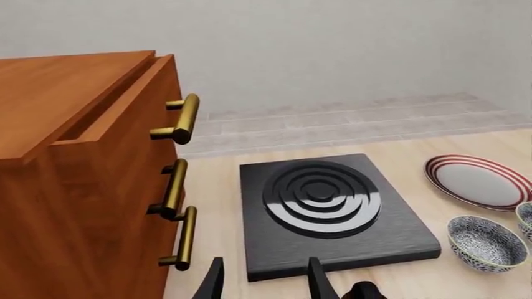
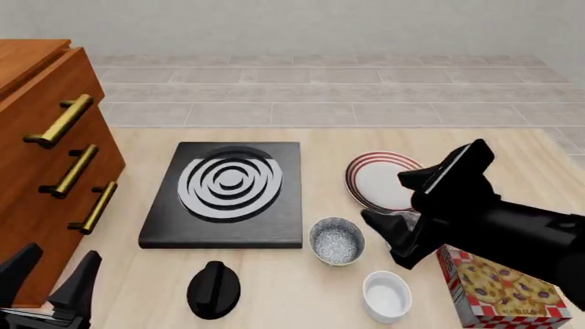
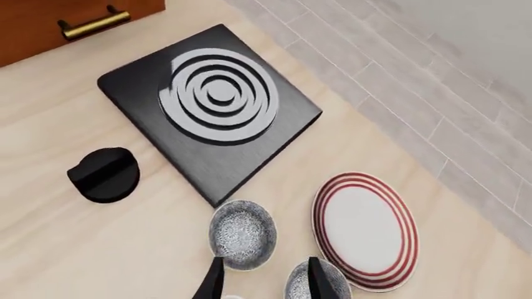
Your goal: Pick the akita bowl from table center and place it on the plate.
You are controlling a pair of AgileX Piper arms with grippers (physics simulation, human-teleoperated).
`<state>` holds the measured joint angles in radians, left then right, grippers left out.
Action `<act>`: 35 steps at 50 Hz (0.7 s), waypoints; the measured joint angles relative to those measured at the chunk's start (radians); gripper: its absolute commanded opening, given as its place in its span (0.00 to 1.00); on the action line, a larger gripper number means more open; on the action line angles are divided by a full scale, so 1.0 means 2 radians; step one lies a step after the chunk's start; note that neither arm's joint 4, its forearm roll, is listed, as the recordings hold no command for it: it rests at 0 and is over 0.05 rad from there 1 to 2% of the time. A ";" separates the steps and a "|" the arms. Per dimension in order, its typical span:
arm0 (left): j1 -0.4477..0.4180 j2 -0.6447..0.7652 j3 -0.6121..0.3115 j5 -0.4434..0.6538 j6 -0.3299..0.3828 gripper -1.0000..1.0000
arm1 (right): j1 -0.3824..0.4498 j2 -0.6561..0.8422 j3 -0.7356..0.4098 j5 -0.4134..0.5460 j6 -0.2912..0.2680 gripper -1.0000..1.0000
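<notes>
The akita bowl [image 3: 296, 288], pale bluish-grey outside and speckled inside, sits at the table center. My right gripper [image 3: 264, 283] is open high above the table, and in its wrist view one fingertip [image 3: 318, 277] overlaps the bowl's rim. In the left wrist view the bowl [image 1: 525, 218] shows close to the picture's edge, near the red-ringed white plate [image 1: 478, 180]. In the front view it stands clear, just left of the right gripper [image 2: 391, 238]. My left gripper [image 2: 51, 274] hangs open and empty at the near left by the cabinet.
A like speckled bowl stands beside the plate, mostly hidden by the right gripper in the front view. A white ramekin [image 2: 386, 295], a red-checked box [image 2: 498, 284], a black knob [image 2: 212, 288], a black burner slab [image 2: 229, 195] and a wooden drawer cabinet [image 2: 46, 171] are on the table.
</notes>
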<state>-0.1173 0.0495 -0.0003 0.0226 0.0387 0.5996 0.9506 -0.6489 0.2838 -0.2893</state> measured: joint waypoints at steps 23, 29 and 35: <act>-0.009 -0.002 0.000 0.004 0.005 1.00 | 0.040 0.129 -0.014 -0.026 -0.043 1.00; -0.009 -0.002 0.000 0.004 0.008 1.00 | 0.043 0.157 -0.013 -0.037 -0.051 1.00; -0.009 -0.003 0.000 0.003 0.011 1.00 | 0.044 0.183 -0.012 -0.049 -0.057 1.00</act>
<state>-0.1354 0.0436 -0.0004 0.0292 0.0608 0.6880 1.3162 -0.6734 0.1850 -0.4024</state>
